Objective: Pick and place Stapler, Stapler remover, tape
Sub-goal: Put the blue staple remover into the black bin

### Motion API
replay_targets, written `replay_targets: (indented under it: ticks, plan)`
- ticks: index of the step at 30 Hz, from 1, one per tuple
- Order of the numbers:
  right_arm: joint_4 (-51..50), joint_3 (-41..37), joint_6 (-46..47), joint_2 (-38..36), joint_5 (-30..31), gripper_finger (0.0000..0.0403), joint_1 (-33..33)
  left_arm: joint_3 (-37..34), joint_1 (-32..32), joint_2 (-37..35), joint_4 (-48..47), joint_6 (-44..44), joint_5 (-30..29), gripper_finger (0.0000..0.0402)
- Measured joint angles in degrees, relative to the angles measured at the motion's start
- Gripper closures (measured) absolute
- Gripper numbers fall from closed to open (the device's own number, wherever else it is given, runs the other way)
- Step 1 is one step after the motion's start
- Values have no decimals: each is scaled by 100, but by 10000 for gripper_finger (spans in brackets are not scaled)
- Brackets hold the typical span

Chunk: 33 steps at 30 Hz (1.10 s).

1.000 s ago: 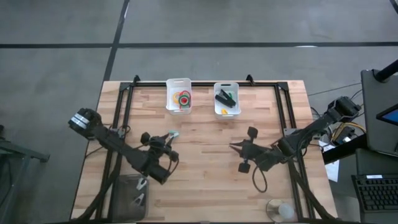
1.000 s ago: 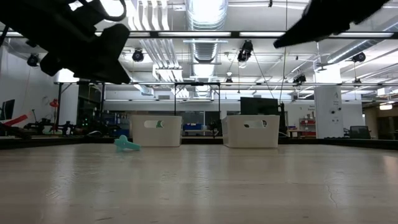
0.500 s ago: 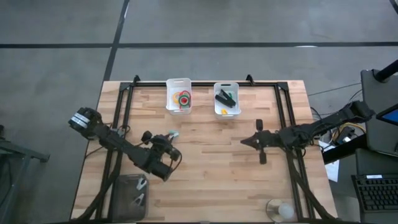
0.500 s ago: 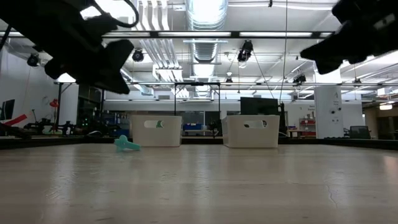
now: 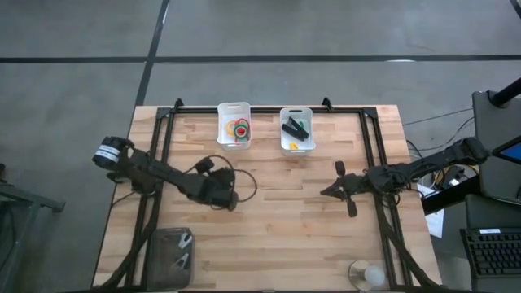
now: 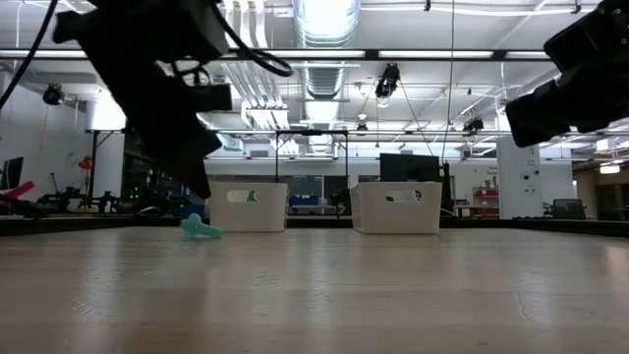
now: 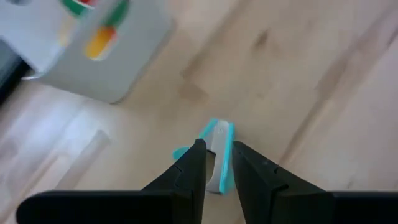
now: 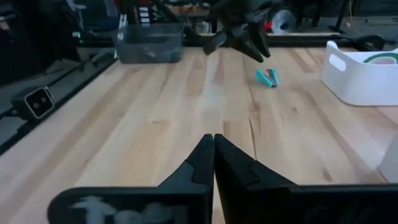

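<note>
Your left claw (image 5: 229, 189) hangs over the wooden surface (image 5: 269, 236), left of centre. Its wrist view looks down past two dark fingers (image 7: 194, 167) set to a narrow gap. The teal staple remover (image 7: 217, 154) lies on the boards directly below that gap. From these views you cannot tell whether the fingers touch it. In the low view the remover (image 6: 200, 228) lies flat on the surface just under the dark bulk of the arm.

Beyond that claw, towards the far edge, stands the left white bin (image 5: 234, 124), well apart from the claw. It holds the tape rolls (image 5: 238, 129), red, green and yellow ones bunched together.

The right white bin (image 5: 296, 129) is next to it, roughly midway between your two claws but farther back. The black stapler (image 5: 294, 128) lies in it beside a green piece.

Your right claw (image 5: 329, 192) hovers over the right half of the surface, pointing towards the left claw, with bare boards below it. Its fingers (image 8: 200, 163) are pressed together with nothing between them.
</note>
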Motion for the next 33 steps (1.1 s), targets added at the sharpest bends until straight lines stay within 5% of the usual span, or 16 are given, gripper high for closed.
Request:
replay_targets:
  ticks: [15,22,33]
  plan:
    - [-217,-22,284,157,447,394,4,2,1387,-356,290,1790,2944,321]
    - [-238,-22,294,160,445,394,4,2,1431,-361,278,1805,2967,314]
    - [-240,-29,403,160,437,394,4,-3,1429,-378,-144,1691,2665,241]
